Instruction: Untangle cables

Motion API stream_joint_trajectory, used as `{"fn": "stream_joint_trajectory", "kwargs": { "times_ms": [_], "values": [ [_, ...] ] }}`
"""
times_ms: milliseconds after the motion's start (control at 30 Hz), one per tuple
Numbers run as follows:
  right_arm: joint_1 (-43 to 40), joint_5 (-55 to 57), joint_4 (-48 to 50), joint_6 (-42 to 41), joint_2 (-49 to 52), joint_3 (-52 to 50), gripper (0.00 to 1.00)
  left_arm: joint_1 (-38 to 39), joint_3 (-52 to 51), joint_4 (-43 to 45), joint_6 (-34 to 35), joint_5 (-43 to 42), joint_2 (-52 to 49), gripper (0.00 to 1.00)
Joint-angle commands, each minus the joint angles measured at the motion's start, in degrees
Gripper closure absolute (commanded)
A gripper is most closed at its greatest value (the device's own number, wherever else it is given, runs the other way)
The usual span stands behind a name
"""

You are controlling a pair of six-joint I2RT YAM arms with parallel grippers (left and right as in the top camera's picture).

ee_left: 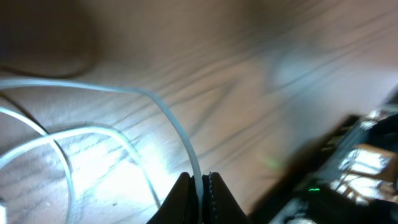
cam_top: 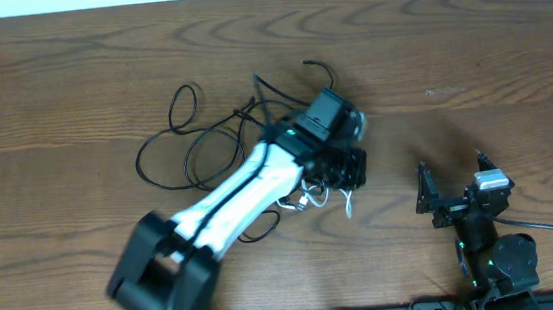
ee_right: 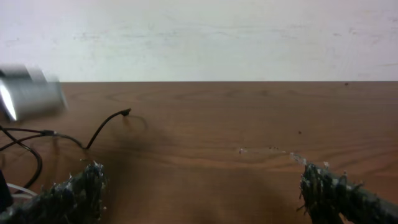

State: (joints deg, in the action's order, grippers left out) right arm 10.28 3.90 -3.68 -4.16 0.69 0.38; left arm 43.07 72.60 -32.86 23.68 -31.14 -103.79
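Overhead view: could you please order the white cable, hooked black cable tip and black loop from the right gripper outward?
From the right gripper:
1. white cable, just left.
2. hooked black cable tip, farther back, left.
3. black loop, far left.

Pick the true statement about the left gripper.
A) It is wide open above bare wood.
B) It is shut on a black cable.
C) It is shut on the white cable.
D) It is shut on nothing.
C: in the left wrist view the left gripper has its fingers pressed together, with the white cable running down between them.
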Motion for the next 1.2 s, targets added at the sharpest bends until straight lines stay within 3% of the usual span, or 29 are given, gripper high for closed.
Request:
{"fn": "stream_joint_trajectory", "kwargs": {
  "times_ms": [0, 367, 667, 1167],
  "values": [
    [-0.28, 0.44, -0.22, -0.72, -0.35, -0.07, 0.01, 2.14, 0.42, -1.20, -1.60, 4.96, -4.04, 0.92],
    [-0.28, 0.44, -0.22, -0.72, -0.35, -0.07, 0.01, 8.70, 0.42, 1.14, 1.62, 19.91, -9.07, 0.92],
    [-0.26, 0.46, -0.22, -0.72, -0.35, -0.07, 0.01, 11.34, 0.42, 7.06, 1.86, 25.77, -9.07, 0.92],
    [-0.26, 0.44, -0.22, -0.72, -0.35, -0.07, 0.01, 11.34, 0.37, 6.75, 1.88, 26.05, -9.07, 0.89]
  ]
}}
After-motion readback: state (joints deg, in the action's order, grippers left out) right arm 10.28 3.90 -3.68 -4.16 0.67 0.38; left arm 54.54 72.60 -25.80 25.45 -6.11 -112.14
